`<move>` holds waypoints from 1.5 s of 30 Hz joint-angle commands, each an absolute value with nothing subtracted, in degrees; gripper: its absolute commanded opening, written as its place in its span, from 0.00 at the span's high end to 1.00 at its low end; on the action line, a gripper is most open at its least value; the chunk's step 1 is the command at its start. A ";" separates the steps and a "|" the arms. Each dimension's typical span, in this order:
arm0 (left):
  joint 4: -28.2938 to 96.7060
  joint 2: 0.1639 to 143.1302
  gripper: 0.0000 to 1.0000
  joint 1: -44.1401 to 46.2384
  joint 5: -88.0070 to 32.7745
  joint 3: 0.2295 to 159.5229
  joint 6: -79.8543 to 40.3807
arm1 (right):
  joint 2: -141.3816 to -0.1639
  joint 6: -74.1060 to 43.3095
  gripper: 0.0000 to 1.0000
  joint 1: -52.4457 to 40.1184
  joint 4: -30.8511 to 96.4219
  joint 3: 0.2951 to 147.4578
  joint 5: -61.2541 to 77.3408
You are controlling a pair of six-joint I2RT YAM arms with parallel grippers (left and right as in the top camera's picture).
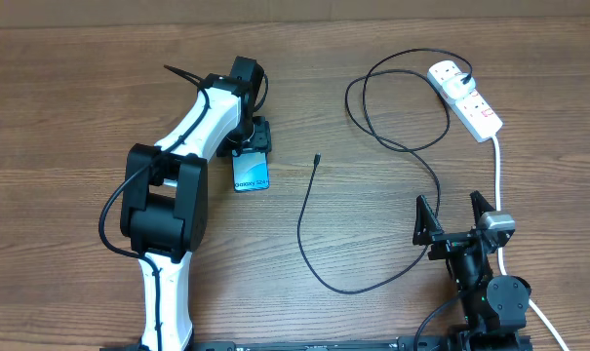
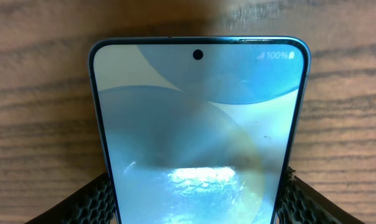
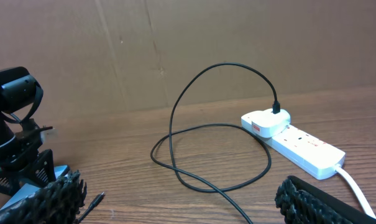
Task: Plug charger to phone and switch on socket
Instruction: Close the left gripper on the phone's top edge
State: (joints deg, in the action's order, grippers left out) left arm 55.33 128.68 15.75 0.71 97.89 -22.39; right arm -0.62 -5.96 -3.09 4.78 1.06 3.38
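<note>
Phone point(image 1: 251, 174) lies flat, screen up, on the surface point(image 1: 373, 312). The left hand point(image 1: 253, 146) straddles its long edges, pads point(image 2: 96, 202) at or just off them; whether it pinches yet, cannot tell. Charger point(image 1: 316, 162) tip lies loose near the phone, and the right hand point(image 1: 454, 222) is spread wide well beyond. Judgement: squeeze both edges evenly so the phone stays steady for the connector.

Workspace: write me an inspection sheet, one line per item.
Surface: wooden table.
Job's things: phone screen-up, lit; charger plugged in at socket, its connector lying loose, apart from phone.
Clutter: nothing seen.
Grippers: left tool straddles phone, grip unclear; right tool open, empty.
Cables: white cord runs from socket past right tool.
Surroundings: brown board wall behind.
</note>
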 commanded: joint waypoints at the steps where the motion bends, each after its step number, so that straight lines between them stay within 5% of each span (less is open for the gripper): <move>1: 57.84 133.38 0.35 16.36 -2.59 96.95 -23.83 | -0.19 -5.91 0.00 -3.36 4.64 0.45 2.61; 19: 66.04 133.38 0.44 16.36 -3.36 105.38 -23.83 | -0.16 -5.91 0.00 -3.36 4.60 0.45 2.63; 21: 65.12 133.38 0.43 16.36 -2.44 105.38 -23.83 | -0.19 -5.91 0.00 -3.36 4.62 0.45 2.61; 28: 61.43 133.38 0.13 16.82 0.62 104.99 -24.93 | -0.19 -5.96 0.00 -3.36 4.62 0.45 2.66; 45: 61.23 133.38 0.13 19.20 0.40 103.96 -16.16 | -0.19 -5.96 0.00 -3.36 4.64 0.45 2.66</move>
